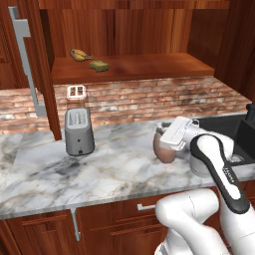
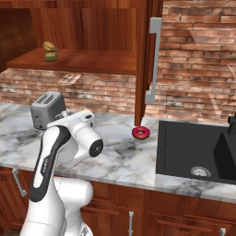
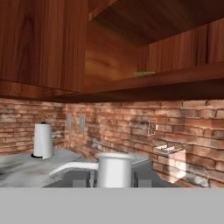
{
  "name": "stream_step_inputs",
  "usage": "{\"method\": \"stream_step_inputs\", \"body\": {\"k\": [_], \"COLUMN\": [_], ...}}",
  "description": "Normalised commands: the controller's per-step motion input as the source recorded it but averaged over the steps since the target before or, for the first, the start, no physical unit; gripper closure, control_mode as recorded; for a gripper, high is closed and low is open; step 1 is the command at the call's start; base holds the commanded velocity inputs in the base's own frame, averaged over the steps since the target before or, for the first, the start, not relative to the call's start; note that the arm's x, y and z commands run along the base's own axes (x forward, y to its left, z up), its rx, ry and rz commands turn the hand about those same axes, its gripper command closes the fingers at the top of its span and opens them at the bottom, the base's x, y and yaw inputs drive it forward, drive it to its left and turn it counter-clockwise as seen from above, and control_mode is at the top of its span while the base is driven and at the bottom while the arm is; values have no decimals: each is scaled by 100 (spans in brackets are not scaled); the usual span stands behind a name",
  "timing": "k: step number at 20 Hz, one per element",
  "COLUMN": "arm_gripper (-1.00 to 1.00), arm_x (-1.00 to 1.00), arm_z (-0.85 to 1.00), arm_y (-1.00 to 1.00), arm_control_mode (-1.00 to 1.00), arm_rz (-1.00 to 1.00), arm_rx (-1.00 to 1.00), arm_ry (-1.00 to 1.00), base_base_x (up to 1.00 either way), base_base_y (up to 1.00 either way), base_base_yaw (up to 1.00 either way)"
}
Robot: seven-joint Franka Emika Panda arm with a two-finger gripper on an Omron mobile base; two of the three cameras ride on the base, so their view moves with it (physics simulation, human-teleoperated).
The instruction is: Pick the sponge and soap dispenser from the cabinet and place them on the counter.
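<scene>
We see the gripper point(image 1: 162, 142) low over the counter point(image 1: 45, 174), toward its front edge and just left of the black sink point(image 2: 189, 152). It is clenched on the soap dispenser point(image 1: 164, 149), whose tan-brown rounded body shows below the white hand in the left base view. The bottle's base sits at or just above the marble; we cannot tell whether it touches. In the hand view the pale pump top point(image 3: 114, 169) rises between the dark fingers point(image 3: 79, 180), with its thin nozzle point(image 3: 72, 167) pointing to the left of that picture.

The cabinet point(image 1: 124, 25) stands open above the brick back wall. On its wooden shelf point(image 1: 149, 67), near the left end, the sponge point(image 1: 99, 65) lies flat with its olive-green face up, and a banana point(image 1: 78, 54) rests just behind it toward the back left corner. The left door point(image 1: 42, 74) hangs open with its grey bar handle point(image 1: 27, 64) facing us.

On the counter a grey toaster point(image 1: 78, 130) stands near the back edge, below the left end of the shelf and well apart from the bottle. A red doughnut point(image 2: 141, 133) lies on the marble at the foot of the right door point(image 2: 148, 60), beside the sink's left rim. In the hand view a white cylinder point(image 3: 43, 140) stands upright far along the counter by the brick wall.
</scene>
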Motion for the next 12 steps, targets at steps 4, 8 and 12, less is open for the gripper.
{"method": "stream_step_inputs", "body": {"k": [4, 8, 12], "arm_gripper": [100, 100, 100], "arm_x": [-3, -13, -28], "arm_z": [-46, -44, -68], "arm_y": [2, 4, 8], "arm_control_mode": [-100, -100, -100], "arm_rz": [4, 5, 4], "arm_rx": [8, 12, 15], "arm_ry": [-7, -7, -8], "base_base_x": [0, 0, 0], "base_base_y": [0, 0, 0], "base_base_yaw": [0, 0, 0]}}
